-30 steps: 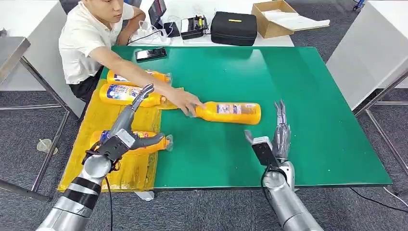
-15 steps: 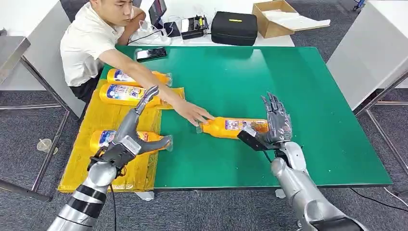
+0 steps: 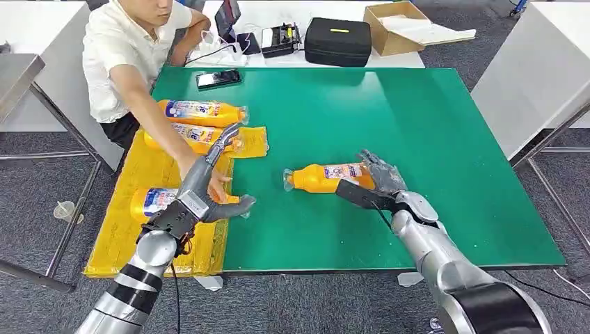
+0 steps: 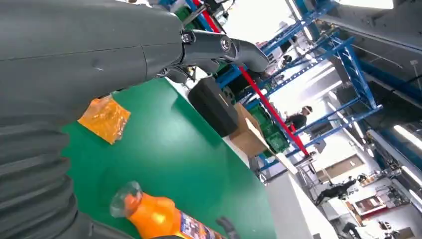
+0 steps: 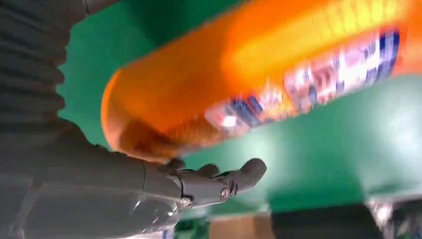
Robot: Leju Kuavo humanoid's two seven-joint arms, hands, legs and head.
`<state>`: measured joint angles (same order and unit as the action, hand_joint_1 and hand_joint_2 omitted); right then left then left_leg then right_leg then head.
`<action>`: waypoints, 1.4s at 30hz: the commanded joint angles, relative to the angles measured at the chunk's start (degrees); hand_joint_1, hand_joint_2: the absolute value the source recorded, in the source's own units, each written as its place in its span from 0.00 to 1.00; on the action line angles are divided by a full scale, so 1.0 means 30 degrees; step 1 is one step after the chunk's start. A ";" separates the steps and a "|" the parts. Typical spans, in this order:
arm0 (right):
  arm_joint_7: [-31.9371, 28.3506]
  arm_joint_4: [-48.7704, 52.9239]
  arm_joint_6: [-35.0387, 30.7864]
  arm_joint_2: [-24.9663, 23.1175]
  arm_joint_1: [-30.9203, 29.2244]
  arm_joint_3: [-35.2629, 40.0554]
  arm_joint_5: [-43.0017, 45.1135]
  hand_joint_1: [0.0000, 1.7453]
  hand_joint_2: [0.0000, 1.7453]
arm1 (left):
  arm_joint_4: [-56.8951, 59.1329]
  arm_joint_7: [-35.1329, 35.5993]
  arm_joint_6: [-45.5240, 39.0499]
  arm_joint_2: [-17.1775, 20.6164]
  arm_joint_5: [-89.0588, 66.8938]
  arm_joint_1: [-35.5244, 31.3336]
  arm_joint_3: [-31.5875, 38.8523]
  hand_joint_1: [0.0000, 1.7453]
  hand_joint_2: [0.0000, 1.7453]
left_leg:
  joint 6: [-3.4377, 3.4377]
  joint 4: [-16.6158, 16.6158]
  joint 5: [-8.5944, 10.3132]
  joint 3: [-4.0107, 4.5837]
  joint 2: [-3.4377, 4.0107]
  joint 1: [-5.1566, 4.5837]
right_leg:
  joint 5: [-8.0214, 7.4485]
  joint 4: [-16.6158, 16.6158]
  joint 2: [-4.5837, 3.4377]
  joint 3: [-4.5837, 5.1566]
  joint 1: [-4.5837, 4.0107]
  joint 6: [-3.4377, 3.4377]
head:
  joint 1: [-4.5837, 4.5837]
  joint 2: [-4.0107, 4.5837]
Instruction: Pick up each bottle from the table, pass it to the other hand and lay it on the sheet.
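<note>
While the right hand (image 3: 379, 182) is only cupped, fingers apart, at the base of the bottle (image 3: 323, 177), toward 3 o'clock, the round body can be rolled away before a grip is closed.

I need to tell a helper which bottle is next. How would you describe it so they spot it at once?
On the green table, look right of the yellow sheet. One orange bottle lies alone on bare green, its base at the right hand. The other bottles all lie on or by the sheet.
</note>
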<state>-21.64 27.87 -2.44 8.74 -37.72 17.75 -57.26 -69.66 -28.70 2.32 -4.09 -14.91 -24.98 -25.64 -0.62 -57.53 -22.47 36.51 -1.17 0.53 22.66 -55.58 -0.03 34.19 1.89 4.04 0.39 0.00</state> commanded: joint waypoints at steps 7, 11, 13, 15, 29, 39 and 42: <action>-0.1792 -0.1480 0.2725 0.0025 -0.1772 0.1463 0.2145 0.00 1.00 | 0.1539 -0.0073 0.0451 0.0010 0.0205 -0.1256 -0.1046 0.00 1.00 | -0.0003 -0.0018 -0.0022 -0.0004 0.0030 0.0008 | 0.0002 -0.0010 -0.0004 0.0007 -0.0020 -0.0088 | 0.0000 0.0000; -0.2779 -0.0430 0.2754 0.0099 -0.1763 0.1860 0.3391 0.00 1.00 | 0.1454 -0.0154 0.0448 0.0029 0.0280 -0.1318 -0.1143 0.00 1.00 | -0.0003 -0.0030 -0.0030 -0.0007 0.0035 0.0008 | 0.0011 -0.0022 0.0000 0.0004 -0.0023 -0.0103 | 0.0000 0.0000; -0.2456 0.0007 0.2827 0.0279 -0.1911 0.2362 0.3860 0.00 1.00 | 0.1335 -0.0163 0.0400 0.0049 0.0292 -0.1250 -0.1085 0.00 1.00 | -0.0002 -0.0035 -0.0037 -0.0007 0.0058 0.0009 | 0.0010 -0.0025 -0.0021 0.0008 -0.0025 -0.0111 | 0.0000 0.0000; -0.2075 -0.0019 0.2972 0.0414 -0.2123 0.2726 0.3982 0.00 1.00 | 0.1356 -0.0163 0.0379 0.0037 0.0309 -0.1249 -0.1044 0.00 1.00 | -0.0004 -0.0039 -0.0042 -0.0010 0.0069 0.0003 | 0.0013 -0.0034 -0.0031 0.0008 -0.0020 -0.0116 | -0.0007 0.0000; 0.1239 -0.3015 0.7405 0.1710 -0.3491 0.4650 0.4589 0.01 1.00 | 0.2287 -0.0326 0.0535 -0.0093 0.0905 -0.1996 -0.1328 0.00 1.00 | -0.0010 -0.0040 -0.0028 -0.0002 -0.0010 0.0012 | 0.0021 -0.0020 0.0044 -0.0012 -0.0028 -0.0103 | 0.0000 0.0000; 0.3414 -0.3252 0.8662 0.1592 -0.4003 0.6068 0.4594 0.07 1.00 | 0.2738 -0.0013 0.0711 -0.0272 0.1514 -0.2174 -0.1406 0.00 1.00 | -0.0002 -0.0033 -0.0045 -0.0026 0.0063 0.0008 | 0.0015 -0.0019 -0.0028 -0.0016 -0.0029 -0.0117 | 0.0000 0.0000; 0.2872 -0.3109 0.8513 0.1868 -0.3788 0.6392 0.4695 1.00 1.00 | 0.2667 -0.0081 0.0723 -0.0245 0.1593 -0.2185 -0.1470 0.00 1.00 | -0.0003 -0.0018 -0.0021 -0.0015 0.0009 0.0011 | 0.0009 -0.0003 0.0026 -0.0014 -0.0028 -0.0095 | 0.0000 0.0000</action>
<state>-10.80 22.71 22.75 13.73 -46.83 31.74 -43.87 -66.16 -28.98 4.17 -4.83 -10.64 -28.52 -28.09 -0.65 -57.55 -22.45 36.59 -1.15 0.52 22.60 -55.58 -0.03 34.31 1.89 3.95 0.39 0.00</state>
